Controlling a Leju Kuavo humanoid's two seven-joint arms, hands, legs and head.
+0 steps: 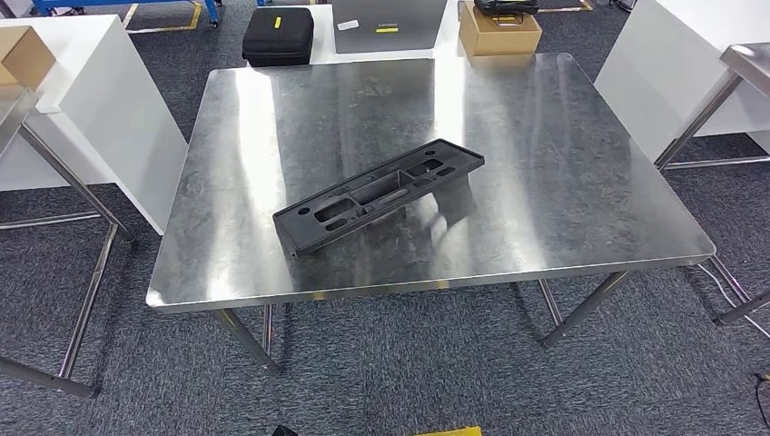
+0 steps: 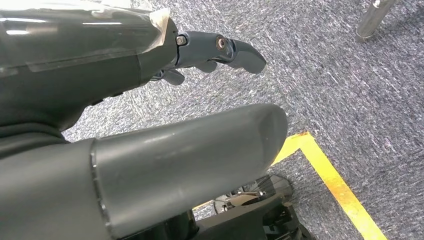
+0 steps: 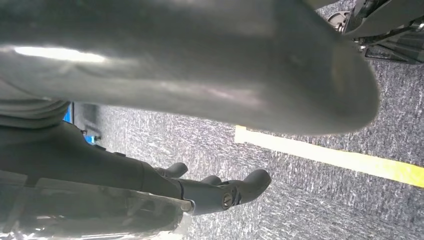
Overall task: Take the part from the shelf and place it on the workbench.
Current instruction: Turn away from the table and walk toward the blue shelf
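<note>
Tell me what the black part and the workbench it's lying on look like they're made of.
Black part: probably moulded plastic, matte black, with ribs and cut-out slots. Workbench: looks like stainless steel, brushed finish, showing fine scratches, bright glare streaks and a faint reflection of the part.

I see the part [image 1: 380, 193] lying on the workbench [image 1: 563, 182], near the front edge and a little left of the middle, set slantwise with its right end farther from me than its left. Behind the workbench, a case [image 1: 278, 35] sits to the left, a flat panel [image 1: 389, 24] in the middle and a cardboard box [image 1: 499, 31] to the right. A white table [image 1: 100, 100] stands to the left of the workbench, with another box [image 1: 23, 54] on it, and a second white table [image 1: 676, 64] stands to the right. My left hand [image 2: 150, 135] hangs over the carpet [image 2: 350, 85] beside a floor line [image 2: 332, 182], and my right hand [image 3: 200, 150] likewise hangs above the floor.
</note>
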